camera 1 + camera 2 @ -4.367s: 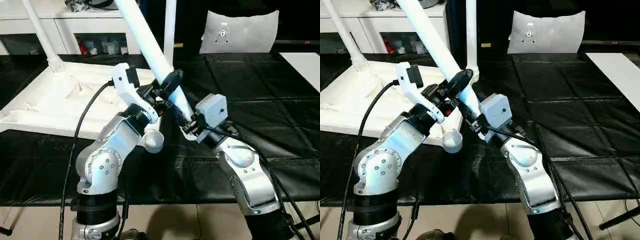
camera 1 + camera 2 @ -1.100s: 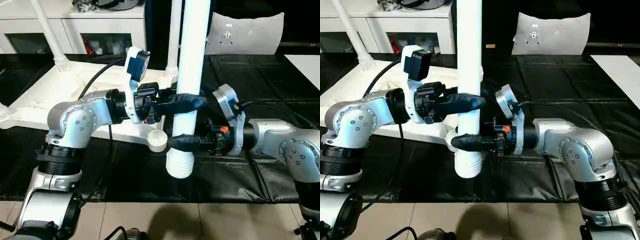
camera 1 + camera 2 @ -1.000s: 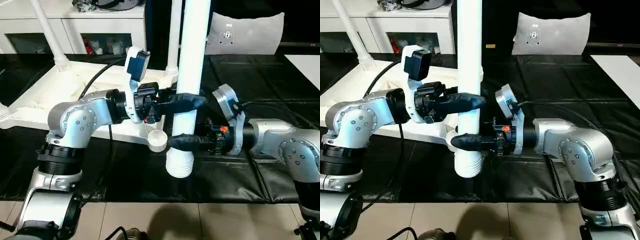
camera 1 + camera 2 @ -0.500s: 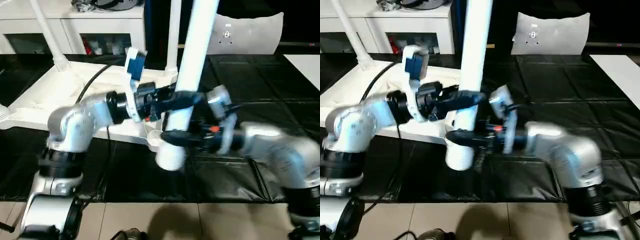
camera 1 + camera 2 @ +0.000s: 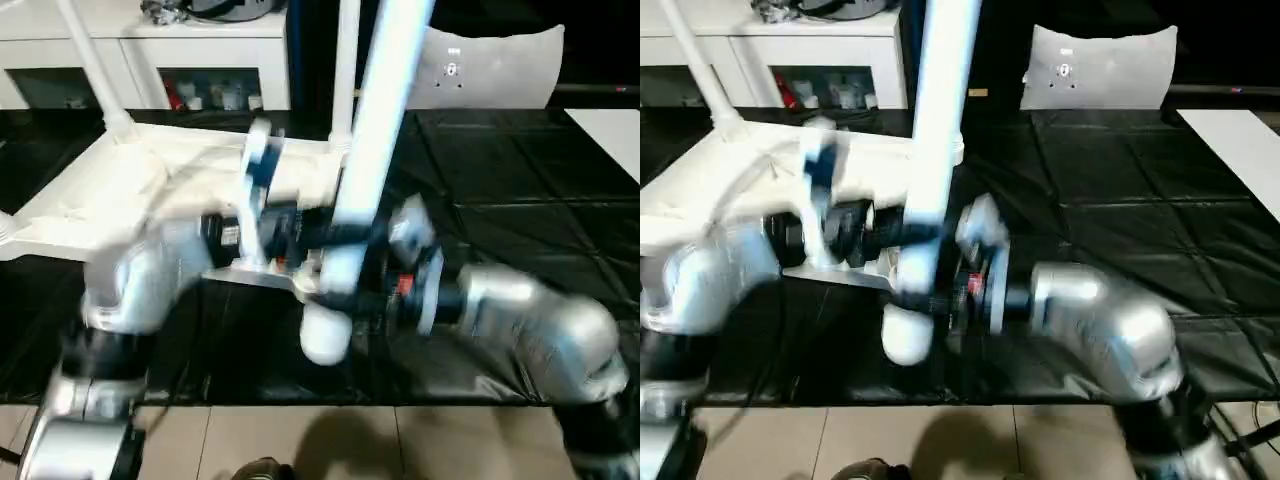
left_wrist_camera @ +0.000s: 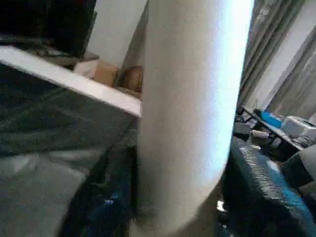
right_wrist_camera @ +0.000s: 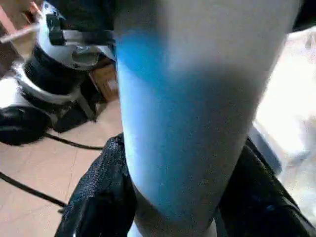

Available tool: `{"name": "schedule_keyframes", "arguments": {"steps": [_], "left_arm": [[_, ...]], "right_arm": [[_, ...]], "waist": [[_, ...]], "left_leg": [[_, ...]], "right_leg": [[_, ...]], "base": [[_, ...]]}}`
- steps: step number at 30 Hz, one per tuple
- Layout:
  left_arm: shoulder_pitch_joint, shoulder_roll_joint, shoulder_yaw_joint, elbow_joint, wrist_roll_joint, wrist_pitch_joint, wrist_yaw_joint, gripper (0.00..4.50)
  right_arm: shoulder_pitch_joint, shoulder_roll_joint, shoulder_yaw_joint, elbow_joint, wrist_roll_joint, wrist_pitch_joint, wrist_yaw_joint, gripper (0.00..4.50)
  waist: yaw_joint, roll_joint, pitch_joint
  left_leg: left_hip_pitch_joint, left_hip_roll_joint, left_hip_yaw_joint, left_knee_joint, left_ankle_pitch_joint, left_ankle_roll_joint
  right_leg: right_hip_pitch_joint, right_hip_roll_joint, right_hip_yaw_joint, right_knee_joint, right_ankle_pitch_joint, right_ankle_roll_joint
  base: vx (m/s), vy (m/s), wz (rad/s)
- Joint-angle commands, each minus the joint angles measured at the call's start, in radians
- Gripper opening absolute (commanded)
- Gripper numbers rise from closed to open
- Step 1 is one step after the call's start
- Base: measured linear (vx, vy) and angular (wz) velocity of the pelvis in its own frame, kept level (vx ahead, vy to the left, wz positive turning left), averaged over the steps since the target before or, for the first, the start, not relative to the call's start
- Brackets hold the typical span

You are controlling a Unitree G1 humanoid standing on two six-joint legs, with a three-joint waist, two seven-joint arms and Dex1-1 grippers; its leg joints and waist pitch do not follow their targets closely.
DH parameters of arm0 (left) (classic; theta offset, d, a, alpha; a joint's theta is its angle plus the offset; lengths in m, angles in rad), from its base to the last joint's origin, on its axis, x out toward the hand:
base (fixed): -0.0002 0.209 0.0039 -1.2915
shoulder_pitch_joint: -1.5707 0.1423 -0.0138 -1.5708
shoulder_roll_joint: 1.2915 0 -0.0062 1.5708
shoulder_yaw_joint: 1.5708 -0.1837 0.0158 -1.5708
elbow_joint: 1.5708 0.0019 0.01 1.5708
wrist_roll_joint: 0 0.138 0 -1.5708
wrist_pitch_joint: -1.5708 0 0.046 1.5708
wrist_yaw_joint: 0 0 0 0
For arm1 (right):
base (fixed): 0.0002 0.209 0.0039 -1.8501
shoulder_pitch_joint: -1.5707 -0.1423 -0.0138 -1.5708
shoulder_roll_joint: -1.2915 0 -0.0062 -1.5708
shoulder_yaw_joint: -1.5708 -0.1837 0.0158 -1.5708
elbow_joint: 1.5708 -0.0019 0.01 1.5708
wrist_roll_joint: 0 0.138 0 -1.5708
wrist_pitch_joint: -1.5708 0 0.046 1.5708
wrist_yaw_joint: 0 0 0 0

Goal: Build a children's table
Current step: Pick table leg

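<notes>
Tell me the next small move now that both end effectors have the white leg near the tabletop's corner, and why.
Probably ease the long white tapered plastic leg a little further toward the white plastic tabletop and line it up over the near corner socket. Both the left end effector and the right end effector clamp it, its thick lower end hangs just off the tabletop's near edge, and the leg leans, so it needs squaring before lowering.

The white table top (image 5: 120, 195) lies upside down at 10 o'clock, 2 legs (image 5: 345, 70) upright in its sockets. A third leg (image 5: 370, 150) stands tilted at centre.
</notes>
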Motion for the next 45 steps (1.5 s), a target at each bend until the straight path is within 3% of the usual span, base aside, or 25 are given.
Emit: {"name": "schedule_keyframes", "arguments": {"steps": [1, 3, 6, 8, 12, 13, 17, 20, 22, 25, 27, 31, 32, 34, 36, 39, 40, 42, 44, 45], "left_arm": [[0.001, 0.011, 0.003, -0.002, 0.017, -0.025, -0.001, 2.68], [0.037, 0.01, -0.019, -0.012, 0.057, -0.077, 0.013, 3.01], [0.072, -0.003, -0.03, -0.011, 0.084, -0.121, 0.014, 3.01], [0.082, -0.01, -0.027, -0.01, 0.081, -0.128, 0.006, 3.35], [0.104, -0.019, -0.025, -0.012, 0.095, -0.157, 0.011, 3.53], [0.111, -0.026, -0.016, -0.013, 0.099, -0.165, 0.029, 3.68], [0.127, -0.056, 0.006, -0.022, 0.122, -0.2, 0.11, 4.0], [0.149, -0.107, 0.008, -0.048, 0.168, -0.228, 0.232, 4.31], [0.157, -0.153, 0.019, -0.062, 0.206, -0.263, 0.321, 3.76], [0.167, -0.193, 0.021, -0.08, 0.261, -0.301, 0.426, 3.9], [0.185, -0.202, 0.0, -0.106, 0.281, -0.302, 0.451, 3.29], [0.208, -0.222, -0.02, -0.119, 0.327, -0.325, 0.504, 3.51], [0.209, -0.222, -0.021, -0.119, 0.33, -0.326, 0.506, 2.9], [0.219, -0.227, -0.022, -0.122, 0.336, -0.325, 0.521, 2.84], [0.236, -0.229, -0.03, -0.129, 0.341, -0.32, 0.525, 3.14], [0.249, -0.23, -0.038, -0.142, 0.336, -0.305, 0.532, 2.33], [0.252, -0.231, -0.039, -0.146, 0.336, -0.304, 0.535, 2.73], [0.257, -0.237, -0.037, -0.15, 0.338, -0.307, 0.547, 2.71], [0.262, -0.243, -0.034, -0.154, 0.335, -0.303, 0.556, 2.09], [0.264, -0.247, -0.032, -0.155, 0.331, -0.299, 0.557, 2.09]], "right_arm": [[-0.002, -0.016, -0.016, 0.021, -0.044, -0.034, -0.027, 1.89], [0.019, 0.0, -0.002, 0.033, -0.082, -0.088, -0.052, 1.89], [0.039, 0.029, -0.012, 0.039, -0.09, -0.126, -0.082, 1.89], [0.045, 0.037, -0.014, 0.042, -0.095, -0.14, -0.085, 1.89], [0.065, 0.049, -0.011, 0.047, -0.122, -0.176, -0.091, 1.89], [0.071, 0.055, -0.009, 0.046, -0.138, -0.19, -0.109, 1.89], [0.076, 0.08, -0.004, 0.045, -0.175, -0.224, -0.16, 1.89], [0.079, 0.12, 0.003, 0.054, -0.214, -0.251, -0.223, 1.89], [0.078, 0.143, 0.007, 0.063, -0.237, -0.269, -0.256, 1.89], [0.077, 0.176, -0.002, 0.083, -0.255, -0.284, -0.301, 1.89], [0.074, 0.191, -0.008, 0.09, -0.254, -0.282, -0.314, 1.89], [0.074, 0.212, -0.006, 0.093, -0.255, -0.281, -0.321, 1.89], [0.074, 0.212, -0.005, 0.093, -0.256, -0.282, -0.321, 1.89], [0.073, 0.216, -0.002, 0.098, -0.259, -0.288, -0.32, 1.89], [0.067, 0.22, -0.003, 0.107, -0.262, -0.291, -0.321, 1.89], [0.067, 0.221, -0.003, 0.106, -0.266, -0.292, -0.32, 1.89], [0.067, 0.223, -0.004, 0.106, -0.267, -0.291, -0.32, 1.89], [0.068, 0.223, -0.003, 0.106, -0.268, -0.29, -0.318, 1.89], [0.067, 0.224, -0.002, 0.109, -0.272, -0.292, -0.315, 1.89], [0.065, 0.225, -0.002, 0.112, -0.273, -0.292, -0.314, 1.89]], "waist": [[-0.004, -0.009, -0.067], [-0.005, -0.015, -0.064], [-0.006, -0.014, -0.061], [-0.007, -0.013, -0.064], [-0.011, -0.011, -0.062], [-0.011, 0.0, -0.063], [-0.019, -0.007, -0.062], [-0.024, -0.006, -0.061], [-0.024, -0.006, -0.06], [-0.023, -0.009, -0.061], [-0.023, -0.013, -0.061], [-0.022, -0.012, -0.061], [-0.022, -0.011, -0.061], [-0.022, -0.012, -0.06], [-0.023, -0.011, -0.059], [-0.023, -0.012, -0.059], [-0.023, -0.012, -0.059], [-0.022, -0.013, -0.059], [-0.023, -0.012, -0.059], [-0.022, -0.011, -0.059]], "left_leg": [[0.044, 0.105, -0.042, -0.1, -0.313, -0.09], [0.044, 0.105, -0.042, -0.101, -0.337, -0.088], [0.044, 0.109, -0.046, -0.103, -0.363, -0.09], [0.044, 0.108, -0.046, -0.103, -0.365, -0.089], [0.044, 0.108, -0.047, -0.107, -0.379, -0.093], [0.045, 0.108, -0.048, -0.106, -0.387, -0.097], [0.043, 0.107, -0.049, -0.107, -0.406, -0.101], [0.04, 0.11, -0.051, -0.108, -0.414, -0.104], [0.04, 0.111, -0.053, -0.107, -0.414, -0.1], [0.04, 0.11, -0.052, -0.106, -0.408, -0.091], [0.038, 0.11, -0.052, -0.107, -0.395, -0.082], [0.038, 0.11, -0.051, -0.106, -0.383, -0.072], [0.037, 0.11, -0.051, -0.107, -0.385, -0.073], [0.037, 0.11, -0.052, -0.108, -0.389, -0.075], [0.037, 0.11, -0.052, -0.108, -0.4, -0.082], [0.038, 0.109, -0.053, -0.108, -0.41, -0.085], [0.039, 0.109, -0.053, -0.109, -0.412, -0.086], [0.038, 0.11, -0.053, -0.108, -0.416, -0.088], [0.038, 0.109, -0.053, -0.109, -0.416, -0.089], [0.038, 0.11, -0.054, -0.109, -0.413, -0.09]], "right_leg": [[0.021, -0.067, 0.04, -0.061, -0.199, -0.221], [0.02, -0.069, 0.042, -0.066, -0.233, -0.221], [0.017, -0.073, 0.044, -0.072, -0.277, -0.206], [0.017, -0.071, 0.043, -0.069, -0.273, -0.205], [0.015, -0.068, 0.042, -0.068, -0.25, -0.208], [0.014, -0.068, 0.042, -0.066, -0.251, -0.209], [0.016, -0.067, 0.042, -0.07, -0.246, -0.21], [0.016, -0.07, 0.043, -0.072, -0.255, -0.204], [0.017, -0.07, 0.044, -0.075, -0.258, -0.198], [0.017, -0.068, 0.044, -0.078, -0.262, -0.191], [0.019, -0.067, 0.044, -0.077, -0.251, -0.184], [0.018, -0.065, 0.043, -0.077, -0.239, -0.182], [0.018, -0.065, 0.043, -0.078, -0.242, -0.18], [0.017, -0.065, 0.043, -0.079, -0.253, -0.174], [0.017, -0.066, 0.043, -0.079, -0.262, -0.173], [0.014, -0.065, 0.043, -0.08, -0.272, -0.164], [0.014, -0.065, 0.043, -0.08, -0.276, -0.164], [0.014, -0.065, 0.044, -0.08, -0.278, -0.164], [0.013, -0.065, 0.043, -0.081, -0.278, -0.16], [0.013, -0.066, 0.043, -0.081, -0.274, -0.162]], "base": [[0.0, 0.0, 0.0], [0.0, 0.0, 0.0], [0.0, 0.0, 0.0], [0.0, 0.0, 0.0], [0.0, 0.0, 0.0], [0.0, 0.0, 0.0], [0.0, 0.0, 0.0], [0.0, 0.0, 0.0], [0.0, 0.0, 0.0], [0.0, 0.0, 0.0], [0.0, 0.0, 0.0], [0.0, 0.0, 0.0], [0.0, 0.0, 0.0], [0.0, 0.0, 0.0], [0.0, 0.0, 0.0], [0.0, 0.0, 0.0], [0.0, 0.0, 0.0], [0.0, 0.0, 0.0], [0.0, 0.0, 0.0], [0.0, 0.0, 0.0]]}}
